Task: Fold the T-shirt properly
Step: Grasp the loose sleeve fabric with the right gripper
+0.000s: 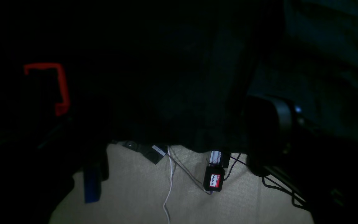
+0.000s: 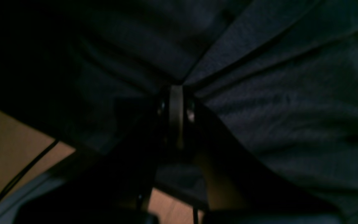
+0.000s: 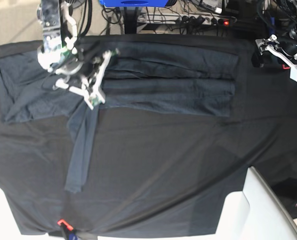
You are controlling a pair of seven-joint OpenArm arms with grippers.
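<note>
Here right claw (image 3: 90, 85) pinches the T-shirt (image 3: 168, 90).

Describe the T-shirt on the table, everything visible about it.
The T-shirt is plain dark charcoal-grey, thin soft knit, lying partly folded across the far side of the black table covering. Its body forms a long horizontal band with lengthwise creases; a narrow strip trails toward the near edge. The right gripper is shut on a bunched pinch of fabric, folds radiating from it. The left gripper stands open, off the shirt.
</note>
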